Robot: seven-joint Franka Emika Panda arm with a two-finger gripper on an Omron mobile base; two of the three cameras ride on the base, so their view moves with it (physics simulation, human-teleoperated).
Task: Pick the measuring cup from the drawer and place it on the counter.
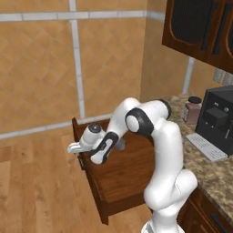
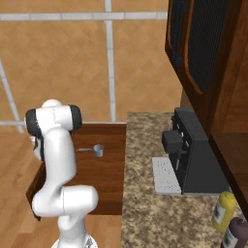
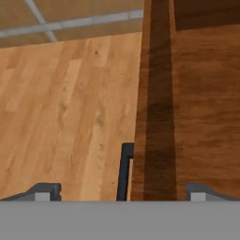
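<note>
Cup [image 2: 98, 150] lying alone on the floor of the open drawer [image 2: 104, 181], near the counter [image 2: 145, 203] edge, handle pointing away from the counter. Bare wood all round it. Gripper [image 3: 121, 193] above the drawer's front edge, just over the black handle [image 3: 124, 171], tips spread wide and holding nothing. Open floor [image 3: 65, 108] beyond the front. Coffee machine [image 2: 196, 155] on the counter.

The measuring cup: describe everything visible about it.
The measuring cup is a small, shiny silver-grey metal cup with a thin straight handle pointing away from the counter. It sits upright on the floor of the open drawer, near the counter side, alone and untouched; the gripper is over the drawer's front edge.
</note>
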